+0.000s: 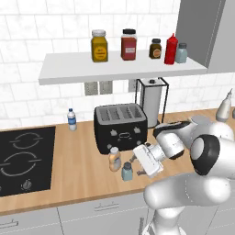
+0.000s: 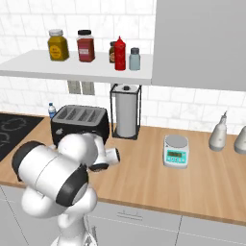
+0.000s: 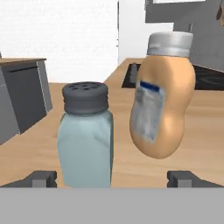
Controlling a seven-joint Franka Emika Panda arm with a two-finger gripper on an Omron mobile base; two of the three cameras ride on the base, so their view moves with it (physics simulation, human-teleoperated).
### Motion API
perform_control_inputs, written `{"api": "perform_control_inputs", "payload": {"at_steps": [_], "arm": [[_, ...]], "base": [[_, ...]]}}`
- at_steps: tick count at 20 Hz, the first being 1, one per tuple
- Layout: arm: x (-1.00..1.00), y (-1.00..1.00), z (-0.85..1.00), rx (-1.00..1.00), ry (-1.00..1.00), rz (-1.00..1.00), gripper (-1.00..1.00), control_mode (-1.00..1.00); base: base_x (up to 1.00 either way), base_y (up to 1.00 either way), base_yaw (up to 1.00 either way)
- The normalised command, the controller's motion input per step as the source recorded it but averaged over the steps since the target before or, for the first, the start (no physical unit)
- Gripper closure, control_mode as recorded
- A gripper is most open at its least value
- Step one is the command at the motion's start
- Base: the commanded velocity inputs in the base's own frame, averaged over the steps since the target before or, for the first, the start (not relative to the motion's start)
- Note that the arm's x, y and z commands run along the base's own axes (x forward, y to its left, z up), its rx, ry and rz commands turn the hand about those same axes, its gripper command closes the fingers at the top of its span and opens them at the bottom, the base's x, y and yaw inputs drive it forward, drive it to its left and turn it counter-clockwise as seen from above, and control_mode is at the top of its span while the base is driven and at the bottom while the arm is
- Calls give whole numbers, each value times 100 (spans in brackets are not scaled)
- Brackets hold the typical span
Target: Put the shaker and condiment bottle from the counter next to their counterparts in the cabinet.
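Here the pale blue-grey glassy shaker (image 3: 85, 139) with its dark perforated cap stands on the light-brown wooden counter (image 1: 69, 179), beside the orange-brown grey-capped condiment bottle (image 3: 162, 100), just ahead of the released claw's (image 3: 112, 179) fingertips.

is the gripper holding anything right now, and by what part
Nothing is held. The gripper is open, its fingertips wide apart still short of the shaker, not touching it; the condiment bottle stands just beyond.
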Motion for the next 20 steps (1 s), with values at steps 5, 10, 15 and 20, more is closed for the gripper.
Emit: {"api": "perform_control_inputs", "payload": {"at_steps": [5,10,15,20], "arm": [[-3,14,0,4,1,0,-100,-100],[-34,21,-7,1,0,0,-100,-100],[-45,26,-2,0,-1,0,-100,-100],[-12,26,0,3,-1,-8,-100,-100]], "base": [[0,0,0],[0,0,0],[0,0,0],[0,0,0]]}}
